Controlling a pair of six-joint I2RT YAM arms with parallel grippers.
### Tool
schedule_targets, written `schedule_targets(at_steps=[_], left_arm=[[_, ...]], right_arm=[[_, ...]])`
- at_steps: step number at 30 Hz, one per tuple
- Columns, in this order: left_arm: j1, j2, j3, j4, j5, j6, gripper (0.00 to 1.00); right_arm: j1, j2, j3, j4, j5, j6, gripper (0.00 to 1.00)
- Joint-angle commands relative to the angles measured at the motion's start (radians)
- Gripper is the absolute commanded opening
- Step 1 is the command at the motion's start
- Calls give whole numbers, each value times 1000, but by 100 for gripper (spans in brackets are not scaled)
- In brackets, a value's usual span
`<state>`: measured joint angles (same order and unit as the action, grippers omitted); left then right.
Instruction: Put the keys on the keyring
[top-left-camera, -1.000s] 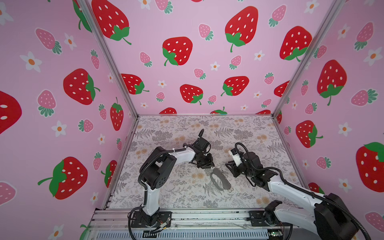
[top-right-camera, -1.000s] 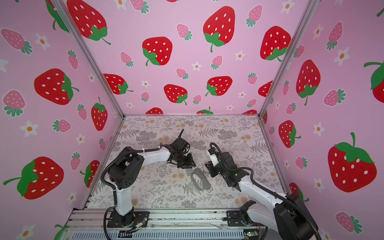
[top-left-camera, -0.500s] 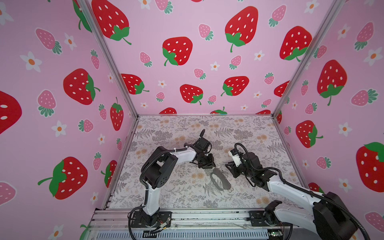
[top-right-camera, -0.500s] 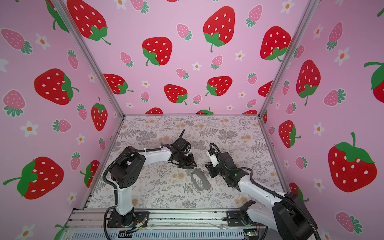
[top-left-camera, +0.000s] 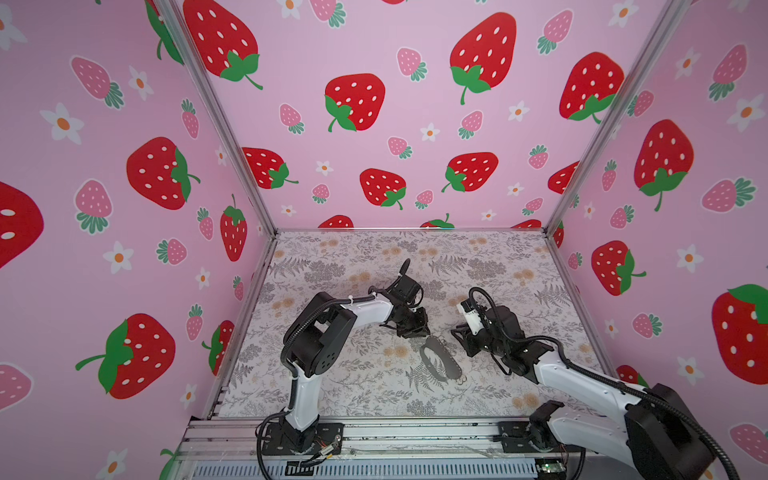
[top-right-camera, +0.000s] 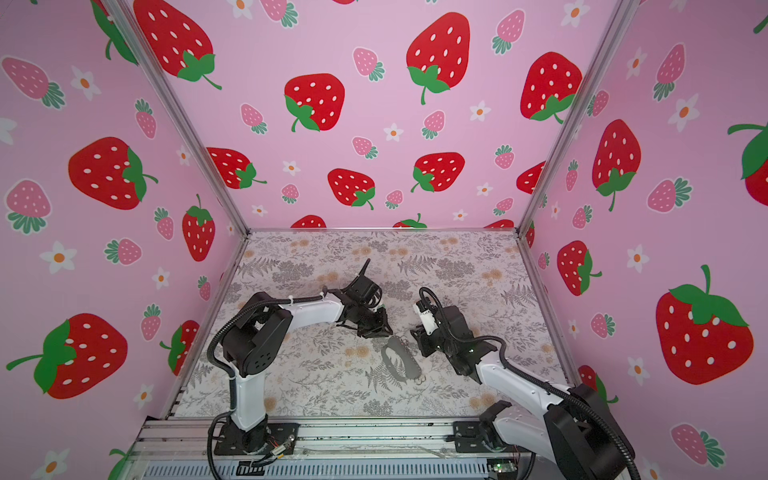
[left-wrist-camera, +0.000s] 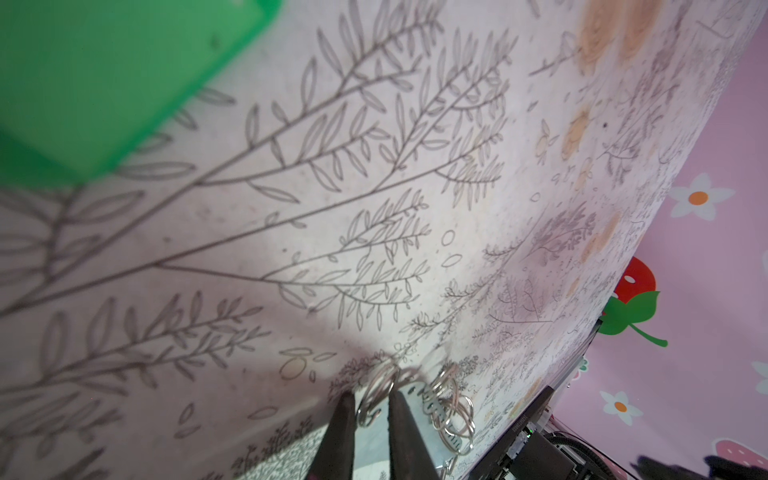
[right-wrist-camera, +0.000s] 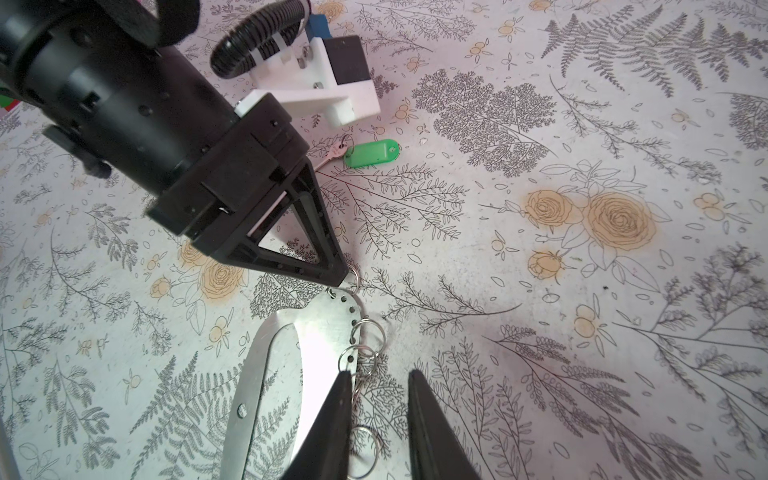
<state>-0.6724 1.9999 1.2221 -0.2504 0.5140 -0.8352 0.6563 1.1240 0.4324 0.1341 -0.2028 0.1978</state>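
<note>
The keyring (top-left-camera: 446, 363) lies flat mid-table in both top views as a dark loop; in the right wrist view it shows as a shiny strip (right-wrist-camera: 320, 332) with a row of small metal rings (right-wrist-camera: 368, 332) along one edge. My left gripper (left-wrist-camera: 372, 399) is at its far end, fingers closed in on an end ring. My right gripper (right-wrist-camera: 378, 386) hovers over the ring edge nearer the front, jaws slightly apart, rings beside one finger (right-wrist-camera: 336, 415). The keys (right-wrist-camera: 332, 156) with their green tag (right-wrist-camera: 372, 153) lie on the cloth just beyond the left gripper, untouched.
The table carries a floral cloth (top-left-camera: 353, 374), walled by pink strawberry panels on three sides. An aluminium rail (top-left-camera: 395, 432) with both arm bases runs along the front edge. The green tag fills a blurred corner of the left wrist view (left-wrist-camera: 104, 83).
The left gripper's jaws have narrowed onto the end ring and the arm has crept slightly towards the keyring. The right arm has barely moved.
</note>
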Motion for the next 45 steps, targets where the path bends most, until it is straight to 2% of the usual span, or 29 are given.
schedule_targets(at_steps=[1, 14, 15, 22, 25, 30, 38, 45], left_arm=[[-6, 34, 0, -9, 0, -9, 16], [-6, 26, -6, 5, 3, -2, 7], [-6, 24, -7, 7, 3, 0, 2], [-6, -54, -35, 72, 31, 61, 0], [-6, -107, -8, 36, 42, 164, 0], [-12, -181, 64, -129, 29, 407, 0], [-13, -345, 22, -158, 41, 653, 0], [-15, -491, -60, -91, 53, 836, 0]], right_arm=[[-3, -7, -13, 17, 1, 11, 25], [-3, -4, -11, 26, -2, 11, 23], [-3, -5, -9, 26, -2, 11, 23], [-3, -53, -10, 26, 20, -16, 23], [-3, -99, -7, 39, 36, -51, 23], [-3, -173, -16, 75, 36, -114, 23], [-3, -285, -84, 202, -27, -207, 23], [-1, -339, -104, 268, -211, -394, 24]])
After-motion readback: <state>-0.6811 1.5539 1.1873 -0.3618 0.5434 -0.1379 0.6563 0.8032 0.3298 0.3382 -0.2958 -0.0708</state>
